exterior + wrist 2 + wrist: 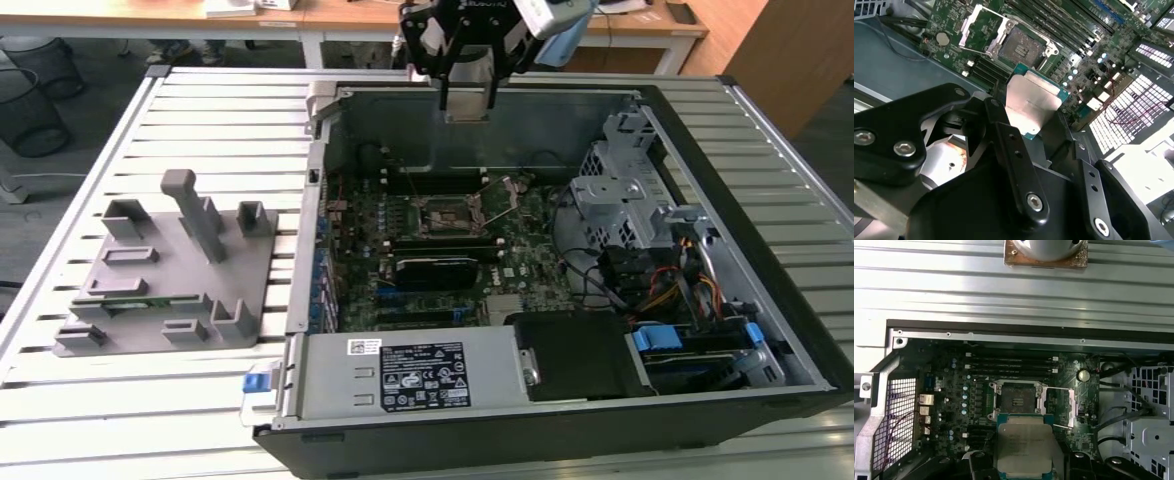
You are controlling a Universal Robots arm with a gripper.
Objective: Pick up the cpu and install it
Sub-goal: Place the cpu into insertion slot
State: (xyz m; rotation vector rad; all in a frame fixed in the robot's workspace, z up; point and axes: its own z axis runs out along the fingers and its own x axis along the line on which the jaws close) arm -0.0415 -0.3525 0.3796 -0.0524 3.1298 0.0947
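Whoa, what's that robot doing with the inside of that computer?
The robot's hand is holding the cpu, a small silvery square chip, in the air above the open computer case. Below it, on the green motherboard, the socket sits open and empty. The chip is not in it yet.

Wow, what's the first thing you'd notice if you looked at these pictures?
The shiny silver cpu jumps out first, pinched in the black gripper above the open computer case. Down on the green motherboard sits the empty square socket, its lid flipped open.
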